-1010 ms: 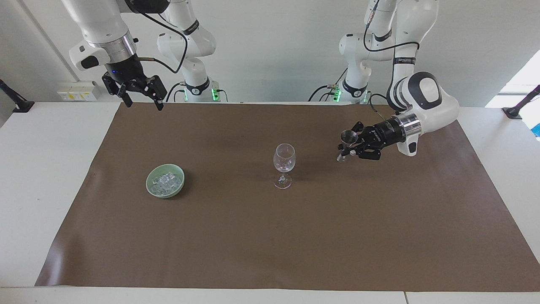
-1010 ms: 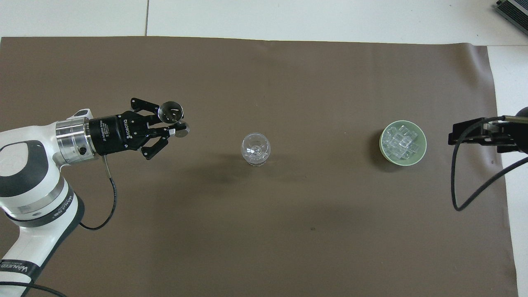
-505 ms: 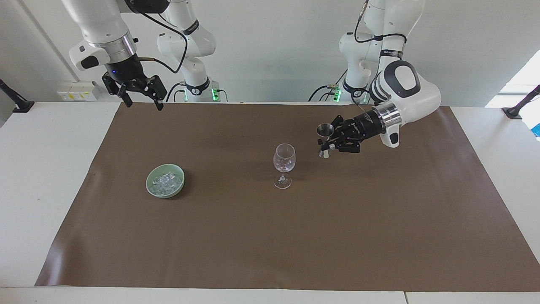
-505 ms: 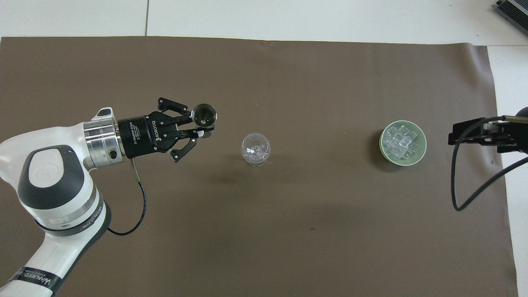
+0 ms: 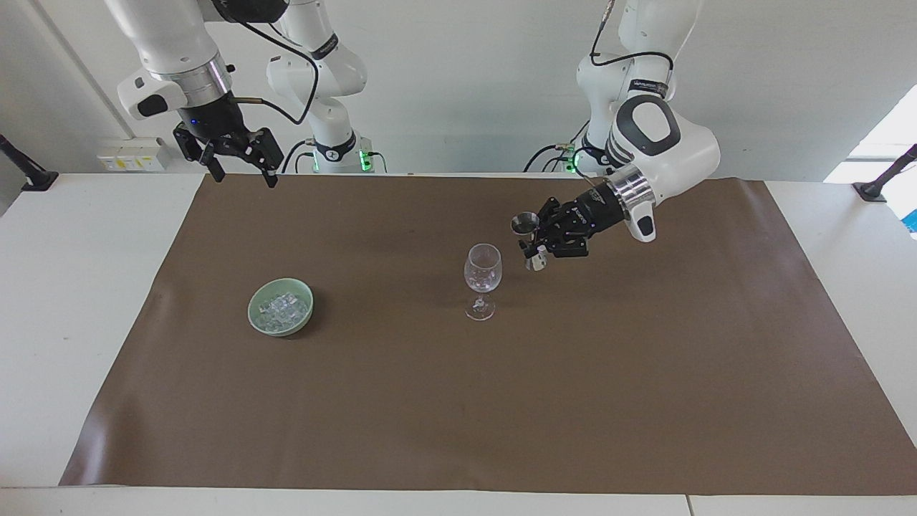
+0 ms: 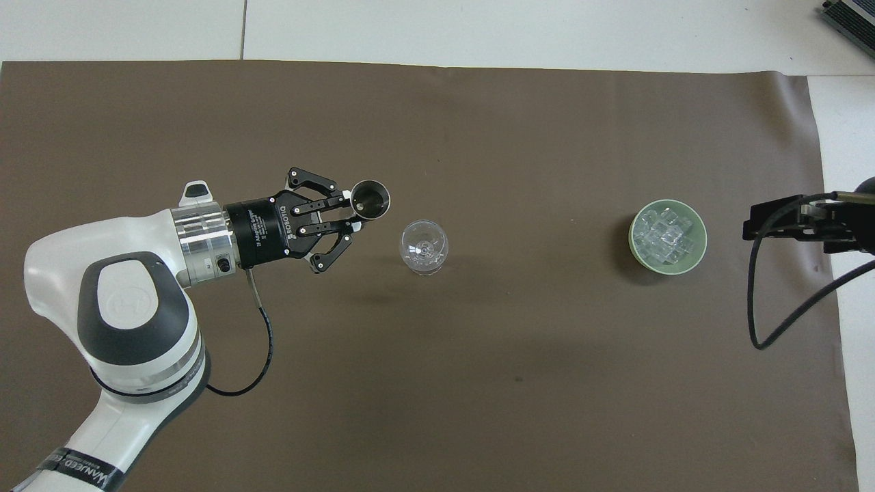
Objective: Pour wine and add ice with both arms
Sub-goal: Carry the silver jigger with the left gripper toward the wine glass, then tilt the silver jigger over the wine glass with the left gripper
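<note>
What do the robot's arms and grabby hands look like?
Both arms are big, white and chunky, with rounded joints, dark grey patches and a shiny silver ring at each wrist. Black cables run along them. The left gripper and the right gripper are black, with thin jointed fingers; the left one has white lettering.

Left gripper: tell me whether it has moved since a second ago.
Yes. The left gripper, shut on a metal jigger, has moved toward the wine glass, now close beside it.

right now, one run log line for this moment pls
left gripper: shut on metal jigger, beside wine glass | right gripper: open, waiting | ice: in green bowl
</note>
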`<state>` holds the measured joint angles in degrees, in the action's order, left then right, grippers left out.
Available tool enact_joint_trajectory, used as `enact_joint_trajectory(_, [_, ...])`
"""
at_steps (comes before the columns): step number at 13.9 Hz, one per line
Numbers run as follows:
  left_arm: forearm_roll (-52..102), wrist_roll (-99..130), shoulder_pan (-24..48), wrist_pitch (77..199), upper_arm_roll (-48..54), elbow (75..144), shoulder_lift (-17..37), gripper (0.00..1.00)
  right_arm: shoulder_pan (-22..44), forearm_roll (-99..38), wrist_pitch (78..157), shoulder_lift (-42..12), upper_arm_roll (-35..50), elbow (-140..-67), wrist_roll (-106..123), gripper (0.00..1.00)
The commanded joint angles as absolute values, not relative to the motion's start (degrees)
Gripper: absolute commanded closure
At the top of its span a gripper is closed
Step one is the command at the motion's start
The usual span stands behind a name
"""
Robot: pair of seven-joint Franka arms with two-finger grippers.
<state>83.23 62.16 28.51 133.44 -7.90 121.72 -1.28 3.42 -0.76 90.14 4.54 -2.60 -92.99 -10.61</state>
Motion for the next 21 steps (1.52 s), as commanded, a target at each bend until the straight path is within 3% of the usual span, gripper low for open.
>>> enact_joint_trajectory(1, [81.56, 64.42, 29.71, 136.67, -7.65, 121.90, -2.64, 1.00, 3.16, -0.88, 90.00, 5.80, -2.37, -94.31, -9.58, 0.00])
enact_joint_trajectory(21, [71.98, 55.38, 39.80, 156.96, -7.38, 124.10, -1.76, 1.00, 3.16, -0.79, 90.00, 5.80, -2.37, -94.31, -9.49, 0.00])
